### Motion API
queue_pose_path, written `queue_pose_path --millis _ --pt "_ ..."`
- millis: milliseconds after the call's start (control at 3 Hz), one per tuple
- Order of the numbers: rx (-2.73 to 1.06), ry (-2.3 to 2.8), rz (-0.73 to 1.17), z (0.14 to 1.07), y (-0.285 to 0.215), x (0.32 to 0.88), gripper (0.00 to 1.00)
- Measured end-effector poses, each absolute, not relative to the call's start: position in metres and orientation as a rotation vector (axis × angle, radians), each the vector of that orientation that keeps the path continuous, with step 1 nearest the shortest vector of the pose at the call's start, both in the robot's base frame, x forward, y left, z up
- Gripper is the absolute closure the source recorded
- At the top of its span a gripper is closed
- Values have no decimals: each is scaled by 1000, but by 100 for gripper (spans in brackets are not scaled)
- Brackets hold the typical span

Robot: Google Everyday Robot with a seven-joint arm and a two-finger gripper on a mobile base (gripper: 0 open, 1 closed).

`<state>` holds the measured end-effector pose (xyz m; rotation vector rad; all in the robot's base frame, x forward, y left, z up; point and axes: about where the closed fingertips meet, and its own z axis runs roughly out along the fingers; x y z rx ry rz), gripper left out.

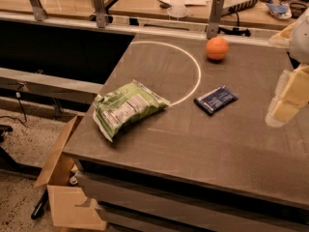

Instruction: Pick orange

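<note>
Orange and round, the orange [217, 48] sits on the far part of the grey bench [193, 149], just right of a white curved line [195, 69] and touching nothing. The gripper [288, 100] hangs at the right edge, nearer than the fruit and well apart from it; how wide it stands I cannot tell. A dark blue packet [215, 99] lies in front of the orange, with a green bag [128, 108] further left.

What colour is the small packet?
The packet is dark blue, camera view; gripper sits at right edge.
</note>
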<state>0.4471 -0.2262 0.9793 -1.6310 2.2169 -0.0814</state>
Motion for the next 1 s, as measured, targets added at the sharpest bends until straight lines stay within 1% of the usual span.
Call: queue_pose_path --millis 333,1000 --pt "-1307 2194 -32 984 -270 474 0" --pt "-986 2080 -50 976 -324 552 0"
